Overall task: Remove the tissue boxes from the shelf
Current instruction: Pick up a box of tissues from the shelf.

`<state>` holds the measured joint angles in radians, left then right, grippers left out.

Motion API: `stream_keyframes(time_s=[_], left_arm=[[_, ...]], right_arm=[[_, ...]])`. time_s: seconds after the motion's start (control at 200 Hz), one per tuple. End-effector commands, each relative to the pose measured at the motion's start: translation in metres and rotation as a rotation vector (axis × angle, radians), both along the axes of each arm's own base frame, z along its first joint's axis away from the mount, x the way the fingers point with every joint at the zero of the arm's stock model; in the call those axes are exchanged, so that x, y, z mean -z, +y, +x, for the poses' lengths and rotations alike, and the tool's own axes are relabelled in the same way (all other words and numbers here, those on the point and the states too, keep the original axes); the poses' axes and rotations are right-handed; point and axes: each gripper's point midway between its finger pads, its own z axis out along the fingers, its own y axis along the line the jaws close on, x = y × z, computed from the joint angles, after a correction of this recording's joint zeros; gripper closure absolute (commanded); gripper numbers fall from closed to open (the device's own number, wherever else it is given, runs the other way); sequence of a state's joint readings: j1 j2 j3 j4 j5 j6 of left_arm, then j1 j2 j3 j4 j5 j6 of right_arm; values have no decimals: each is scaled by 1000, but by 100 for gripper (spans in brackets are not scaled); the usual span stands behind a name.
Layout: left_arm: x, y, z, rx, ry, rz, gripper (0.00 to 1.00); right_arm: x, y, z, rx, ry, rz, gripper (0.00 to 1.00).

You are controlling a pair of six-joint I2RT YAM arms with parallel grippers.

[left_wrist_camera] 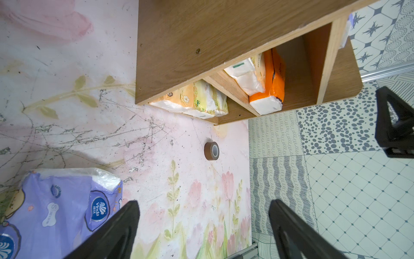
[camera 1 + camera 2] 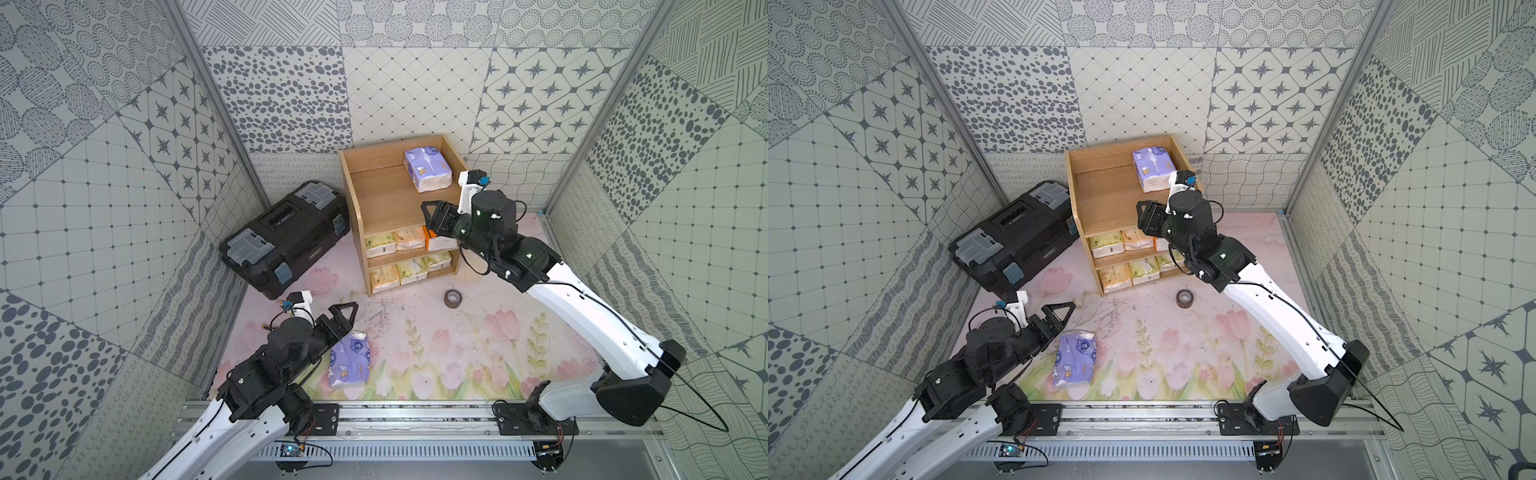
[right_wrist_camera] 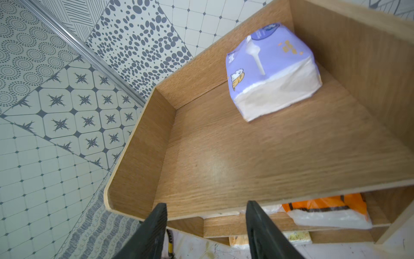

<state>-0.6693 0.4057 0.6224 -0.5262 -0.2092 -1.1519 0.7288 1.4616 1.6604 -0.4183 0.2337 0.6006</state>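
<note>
Left gripper (image 1: 202, 208): jaws spread, empty, just beside one lavender pack (image 2: 350, 361) lying on the table. Farther back, the shelf (image 2: 386, 203) holds five cream packs (image 2: 411, 270) and an orange pack (image 2: 432, 241) in its two lower tiers. Right gripper (image 3: 206, 206): part open, holding nothing, at the top tier's front edge. A second lavender pack (image 3: 273, 71) sits at the rear by a side panel. Judged light, soft and slick-wrapped; take it mid-body across the narrow width.

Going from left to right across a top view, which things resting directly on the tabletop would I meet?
black toolbox → lavender tissue pack → grey tape roll. The shelf is left out: sideways it overlaps both the pack and the roll.
</note>
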Motion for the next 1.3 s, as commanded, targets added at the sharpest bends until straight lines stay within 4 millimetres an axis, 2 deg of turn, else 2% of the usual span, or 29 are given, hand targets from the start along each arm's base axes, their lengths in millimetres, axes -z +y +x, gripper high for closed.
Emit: stream_keyframes(time_s=[0.0, 0.105, 0.185, 0.35, 0.525, 0.67, 0.806, 0.921, 0.996, 1.161, 1.296], left_arm=[[-14, 4, 10, -28, -92, 33, 5], [-21, 1, 14, -23, -132, 20, 5], [-23, 0, 15, -20, -144, 24, 5], [-21, -2, 15, -11, -152, 26, 5], [-14, 1, 14, -20, -147, 40, 5], [-11, 4, 14, -26, -143, 48, 5], [-10, 4, 14, -28, -140, 54, 5], [-8, 2, 14, -20, -134, 55, 5], [-9, 2, 14, -15, -134, 55, 5], [-9, 0, 13, -5, -128, 50, 5], [-9, -1, 13, -3, -127, 39, 5]], right_arm=[[-37, -1, 16, 22, -195, -129, 39], [-45, 10, 24, -17, -356, -302, 37], [-41, 19, 35, -46, -439, -437, 35], [-17, 38, 67, -95, -477, -648, 31], [-8, 39, 98, -36, -495, -798, 30], [-11, 34, 115, 9, -510, -871, 31], [-2, 33, 127, 26, -505, -941, 33], [6, 27, 135, 13, -477, -909, 44], [10, 21, 139, 19, -463, -904, 48], [21, 8, 149, 5, -418, -881, 50], [32, 7, 151, -23, -393, -864, 50]])
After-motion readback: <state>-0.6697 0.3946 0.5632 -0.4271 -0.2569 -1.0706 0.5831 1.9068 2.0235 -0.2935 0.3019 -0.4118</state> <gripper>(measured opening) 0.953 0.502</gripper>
